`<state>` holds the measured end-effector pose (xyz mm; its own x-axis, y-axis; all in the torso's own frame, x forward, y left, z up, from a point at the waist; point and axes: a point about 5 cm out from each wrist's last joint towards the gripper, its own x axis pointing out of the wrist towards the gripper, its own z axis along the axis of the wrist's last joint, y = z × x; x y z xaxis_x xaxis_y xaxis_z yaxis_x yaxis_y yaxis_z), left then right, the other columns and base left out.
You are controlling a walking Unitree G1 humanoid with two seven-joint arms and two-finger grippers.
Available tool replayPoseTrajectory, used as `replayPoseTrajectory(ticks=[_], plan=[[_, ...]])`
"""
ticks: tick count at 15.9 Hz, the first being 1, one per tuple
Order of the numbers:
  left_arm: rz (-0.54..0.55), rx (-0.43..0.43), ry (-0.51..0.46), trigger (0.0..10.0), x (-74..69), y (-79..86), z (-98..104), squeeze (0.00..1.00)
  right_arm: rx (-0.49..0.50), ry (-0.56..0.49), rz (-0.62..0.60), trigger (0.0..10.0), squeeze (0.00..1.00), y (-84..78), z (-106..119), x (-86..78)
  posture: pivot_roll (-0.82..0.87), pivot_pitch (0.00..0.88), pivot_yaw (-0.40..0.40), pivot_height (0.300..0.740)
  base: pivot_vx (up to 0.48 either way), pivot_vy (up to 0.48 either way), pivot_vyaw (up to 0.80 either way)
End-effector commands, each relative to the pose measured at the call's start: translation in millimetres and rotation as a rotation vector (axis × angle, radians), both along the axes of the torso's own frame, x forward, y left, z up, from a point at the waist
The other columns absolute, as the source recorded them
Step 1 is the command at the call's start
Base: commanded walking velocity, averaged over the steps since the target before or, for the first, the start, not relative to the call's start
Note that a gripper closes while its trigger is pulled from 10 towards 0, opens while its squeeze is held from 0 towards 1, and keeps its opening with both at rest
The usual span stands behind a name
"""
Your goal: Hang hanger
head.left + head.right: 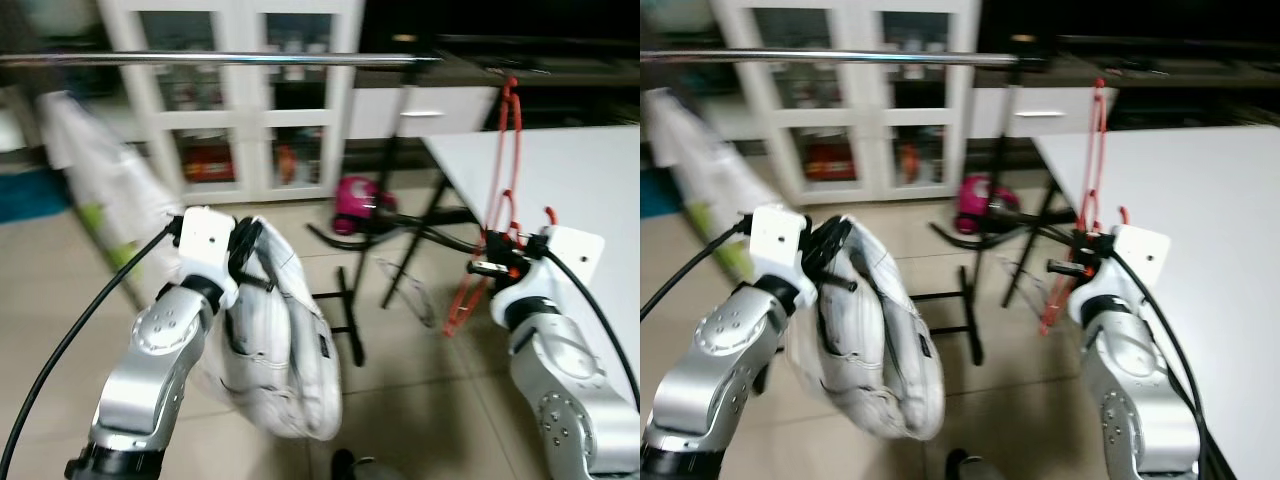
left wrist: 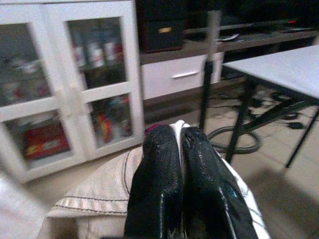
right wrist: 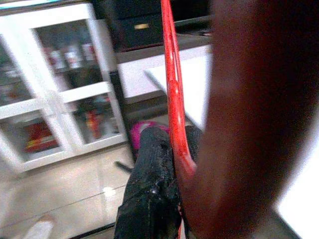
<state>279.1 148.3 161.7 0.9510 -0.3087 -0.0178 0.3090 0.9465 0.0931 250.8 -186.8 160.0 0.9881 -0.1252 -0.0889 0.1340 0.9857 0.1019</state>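
Red hanger [image 1: 497,215] on its side, one end topmost, clamped in right gripper [image 1: 487,266] jaws, left gripper [image 1: 243,243] jaws pinching white garment [image 1: 285,340]

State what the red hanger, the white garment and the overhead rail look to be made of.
Red hanger, held in the right gripper: thin, glossy, evenly coloured rod, probably plastic or plastic-coated wire. White garment, held in the left gripper: soft cloth, matte, folds and stitched seams showing; the fibre cannot be told. Overhead rail: straight silvery bar with bright highlights, likely polished metal.
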Motion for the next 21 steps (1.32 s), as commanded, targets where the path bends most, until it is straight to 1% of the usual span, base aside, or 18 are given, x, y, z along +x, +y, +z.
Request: replayPoseTrajectory(ticks=[1,2,3,6,8,9,11,12,14,17,21], plan=[[-0.015,-0.01,-0.035,10.0,2.4,-2.6,7.7,0.0,0.033,-0.007,-0.011,10.0,0.0,-1.7,3.5,-2.0,0.01,0.0,0.005,0.74,0.0,0.0,-0.8],[-0.014,-0.015,-0.033,10.0,3.2,-2.1,7.4,0.0,0.051,-0.021,-0.019,10.0,0.0,-1.5,6.2,-1.8,0.01,0.0,0.007,0.74,0.0,0.0,-0.8],[-0.009,-0.032,-0.029,10.0,5.5,-0.8,7.4,0.0,0.049,-0.035,-0.051,10.0,0.0,-2.8,9.8,-0.9,0.01,0.0,0.007,0.74,0.0,0.0,-0.8],[0.0,-0.04,-0.035,10.0,8.4,1.3,9.8,0.0,0.01,-0.032,-0.025,10.0,0.0,-0.1,11.5,0.2,0.01,0.0,0.005,0.74,0.0,0.0,-0.79],[-0.001,-0.045,-0.034,10.0,9.5,1.5,9.7,0.0,-0.022,-0.069,-0.035,10.0,0.0,-1.1,14.6,1.2,0.01,0.0,0.005,0.74,0.0,0.0,-0.8],[-0.002,-0.048,-0.035,10.0,9.9,1.4,9.8,0.0,-0.06,-0.077,-0.032,10.0,0.0,-1.8,15.8,1.3,0.01,0.0,0.006,0.74,0.0,0.0,-0.8],[-0.003,-0.046,-0.028,10.0,11.0,0.9,8.5,0.0,-0.004,-0.05,-0.025,10.0,0.0,-4.6,12.0,1.3,0.01,0.0,0.014,0.74,0.0,0.0,-0.8],[-0.003,-0.049,-0.026,10.0,11.3,1.0,8.4,0.0,0.002,-0.045,-0.026,10.0,0.0,-5.6,11.1,1.2,0.01,0.0,0.014,0.74,0.0,0.0,-0.8],[-0.004,-0.057,-0.022,10.0,11.8,1.6,8.3,0.0,-0.005,-0.037,-0.013,10.0,0.0,-3.3,9.5,0.5,0.01,0.0,0.015,0.74,0.0,0.0,-0.8],[0.0,-0.063,-0.018,10.0,12.1,2.9,7.7,0.0,-0.01,-0.008,-0.012,10.0,0.0,-1.2,4.0,0.2,0.01,0.0,0.011,0.74,0.0,0.0,0.0],[-0.001,-0.065,-0.013,10.0,11.8,3.5,7.3,0.0,-0.001,0.007,-0.02,10.0,0.0,0.9,0.9,-0.9,0.01,0.0,0.012,0.74,0.0,0.283,-0.8]])
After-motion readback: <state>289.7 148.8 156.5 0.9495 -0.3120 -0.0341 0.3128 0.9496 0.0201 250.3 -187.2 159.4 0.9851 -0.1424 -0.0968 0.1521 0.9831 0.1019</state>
